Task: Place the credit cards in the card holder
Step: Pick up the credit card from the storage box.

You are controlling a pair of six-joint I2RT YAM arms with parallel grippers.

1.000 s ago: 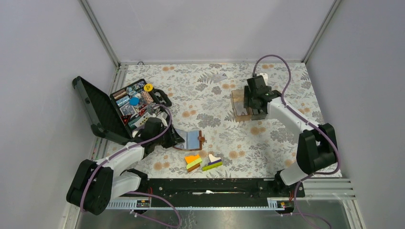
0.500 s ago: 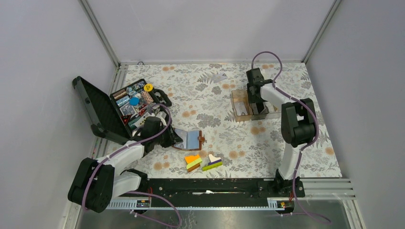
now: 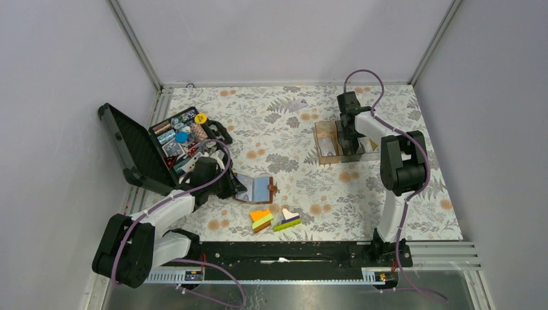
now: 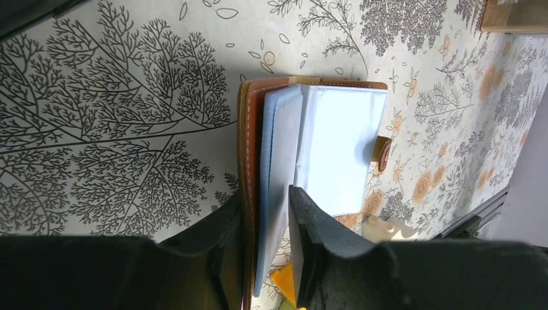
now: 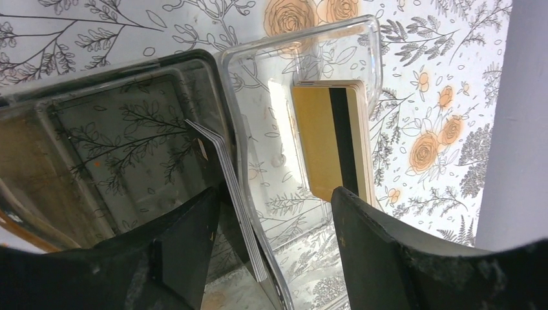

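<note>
The brown leather card holder (image 3: 260, 188) lies open on the floral cloth, its pale plastic sleeves (image 4: 336, 148) facing up. My left gripper (image 3: 231, 187) (image 4: 265, 194) is shut on its left side, one finger outside the leather cover and the other on the sleeves. My right gripper (image 3: 349, 139) (image 5: 274, 194) stands open over the compartment box (image 5: 304, 35), straddling a divider wall. A leaning stack of grey credit cards (image 5: 226, 174) sits between its fingers in the smoky compartment. Tan credit cards (image 5: 320, 142) with a dark stripe stand in the clear compartment.
An open black tool case (image 3: 139, 148) full of small parts stands at the left. Orange, green and purple blocks (image 3: 274, 219) lie just in front of the card holder. A small white scrap (image 3: 297, 105) lies at the back of the cloth.
My right arm has folded upright and its gripper has shifted right along the compartment box, lowering among the cards. My left gripper has narrowed onto the card holder and stayed in place.
</note>
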